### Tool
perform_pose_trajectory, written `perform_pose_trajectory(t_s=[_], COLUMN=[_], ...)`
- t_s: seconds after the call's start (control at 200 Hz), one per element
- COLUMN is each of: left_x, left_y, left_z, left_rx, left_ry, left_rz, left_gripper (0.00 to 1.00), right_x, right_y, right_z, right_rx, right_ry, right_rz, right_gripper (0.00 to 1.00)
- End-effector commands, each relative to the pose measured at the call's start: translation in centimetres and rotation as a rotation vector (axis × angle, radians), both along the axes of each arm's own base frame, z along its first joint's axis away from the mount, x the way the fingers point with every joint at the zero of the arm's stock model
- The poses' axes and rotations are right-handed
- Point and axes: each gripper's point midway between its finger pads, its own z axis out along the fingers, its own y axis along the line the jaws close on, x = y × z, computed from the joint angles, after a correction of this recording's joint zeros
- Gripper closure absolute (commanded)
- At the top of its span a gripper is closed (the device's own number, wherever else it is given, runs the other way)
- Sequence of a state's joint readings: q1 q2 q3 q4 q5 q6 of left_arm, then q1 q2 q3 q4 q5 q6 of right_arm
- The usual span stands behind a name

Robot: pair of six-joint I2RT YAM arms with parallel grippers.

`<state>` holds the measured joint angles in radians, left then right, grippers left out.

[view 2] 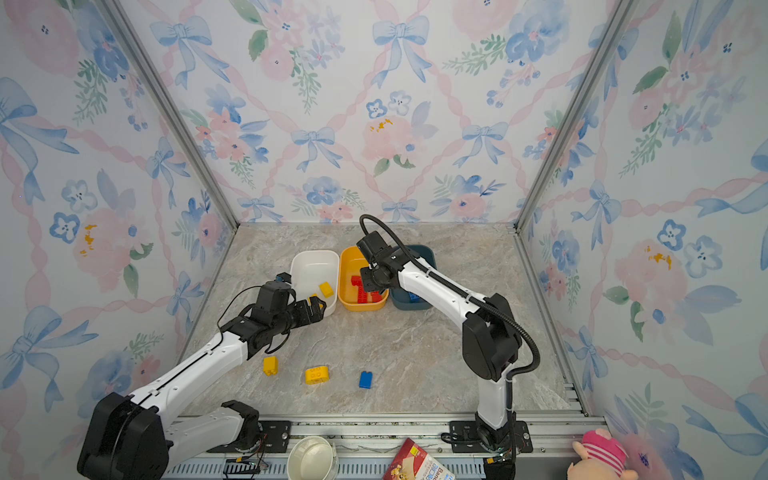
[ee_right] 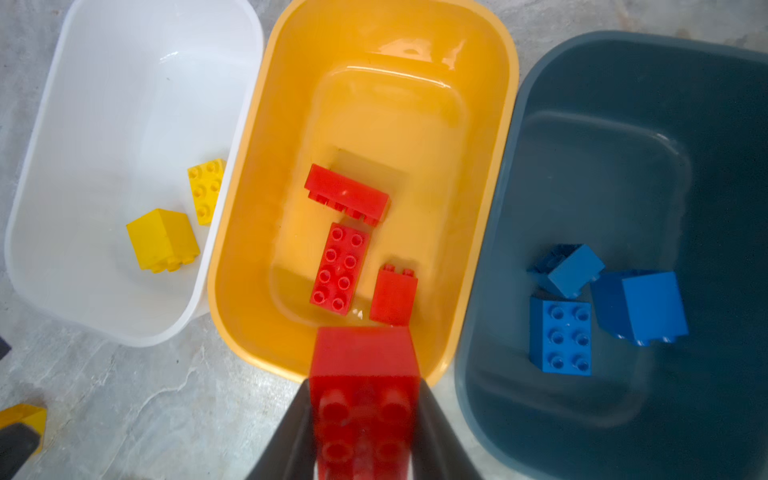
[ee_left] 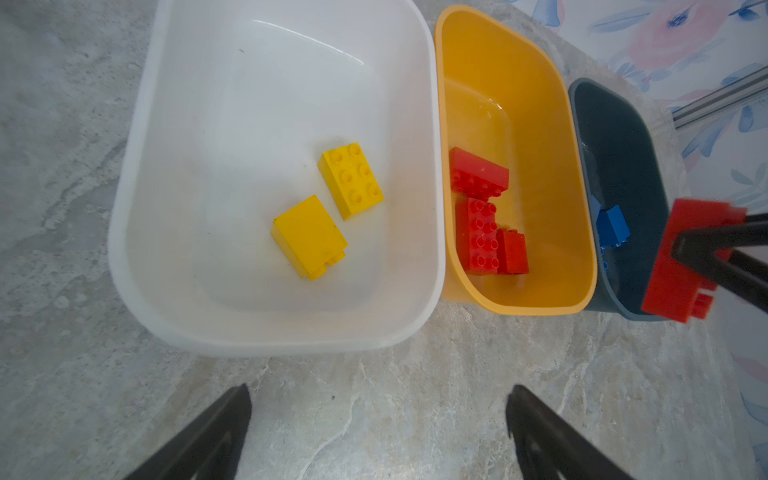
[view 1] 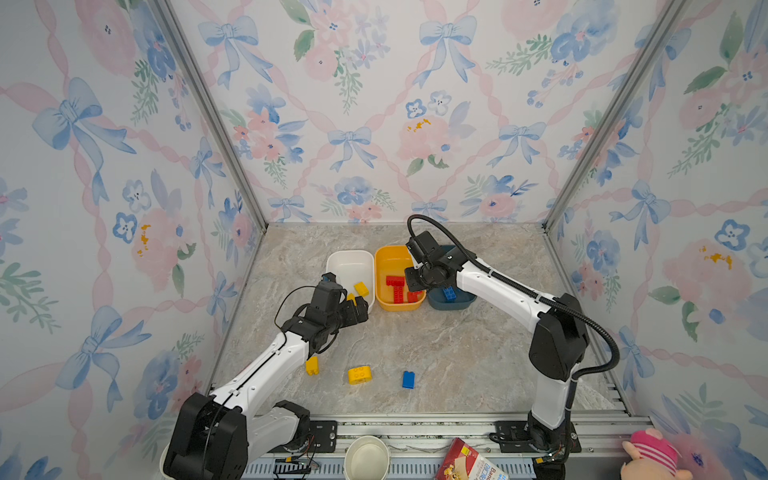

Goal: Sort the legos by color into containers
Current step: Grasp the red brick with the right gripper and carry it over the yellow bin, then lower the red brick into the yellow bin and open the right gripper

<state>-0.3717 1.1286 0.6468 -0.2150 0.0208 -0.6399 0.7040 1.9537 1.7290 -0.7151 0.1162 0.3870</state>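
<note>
Floral wallpaper [view 1: 374, 124] with watercolour bows is seen on the walls, and the tabletop [view 1: 436, 353] is finished in a matt, veined stone pattern of grey and beige. Three glossy plastic tubs, shaped as rounded rectangles, are set side by side, rim against rim.

The left gripper [ee_left: 380, 390] is spread wide, with nothing between its dark, tapered fingers. The white tub [ee_left: 143, 124] is found just ahead of it. Two yellow bricks [ee_left: 309, 237] are held inside it, one with its studs up and one tipped onto its side. Behind that gripper, towards its arm's base, two loose yellow bricks [view 1: 359, 374] and one loose blue brick [view 1: 408, 379] are left on the stone surface, well apart from the tubs.

The right gripper [ee_right: 365, 384] is clamped on a long red brick [ee_right: 363, 357], which is gripped across its smooth sides with the studded face turned towards the wrist camera. The yellow-orange tub [ee_right: 270, 124] is placed below and ahead of this gripper, and the gripped brick is hung over the tub's near rim. Three red bricks [ee_right: 338, 270] are contained there, one flat with its studs up and two on their sides. Beside the right gripper, on the side away from the white tub, the teal tub [ee_right: 623, 75] is seen with three blue bricks [ee_right: 561, 336] clustered closely inside.
</note>
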Motion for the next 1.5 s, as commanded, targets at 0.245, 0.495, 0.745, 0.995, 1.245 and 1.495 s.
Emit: perform_pose_trajectory(t_s=[0.245, 0.495, 0.745, 0.995, 1.245, 1.495], left_x=[-0.8, -1.0, -1.1, -1.6, -2.5, -4.9], left_y=[0.4, 0.6, 0.8, 0.8, 1.0, 1.5], left_z=[-0.1, -0.5, -0.6, -0.9, -1.6, -3.2], left_rx=[-0.016, -0.012, -0.013, -0.022, -0.007, 0.058], left_ry=[-0.004, 0.004, 0.008, 0.025, 0.073, 0.185], left_rz=[0.008, 0.017, 0.028, 0.034, 0.040, 0.048], left_gripper=[0.02, 0.02, 0.02, 0.02, 0.02, 0.02], right_x=[3.6, 3.5, 3.2, 2.7, 1.0, -1.7], right_y=[0.5, -0.1, -0.1, 0.1, 0.1, -0.7], right_z=[-4.7, -6.6, -5.7, -3.7, -1.9, -0.7], right_rx=[-0.052, -0.099, -0.092, -0.070, -0.036, -0.005], right_ry=[0.043, 0.068, 0.052, 0.026, 0.010, 0.012], right_rz=[-0.037, -0.048, -0.042, -0.027, -0.009, 0.002], right_gripper=[0.67, 0.55, 0.39, 0.35, 0.29, 0.21])
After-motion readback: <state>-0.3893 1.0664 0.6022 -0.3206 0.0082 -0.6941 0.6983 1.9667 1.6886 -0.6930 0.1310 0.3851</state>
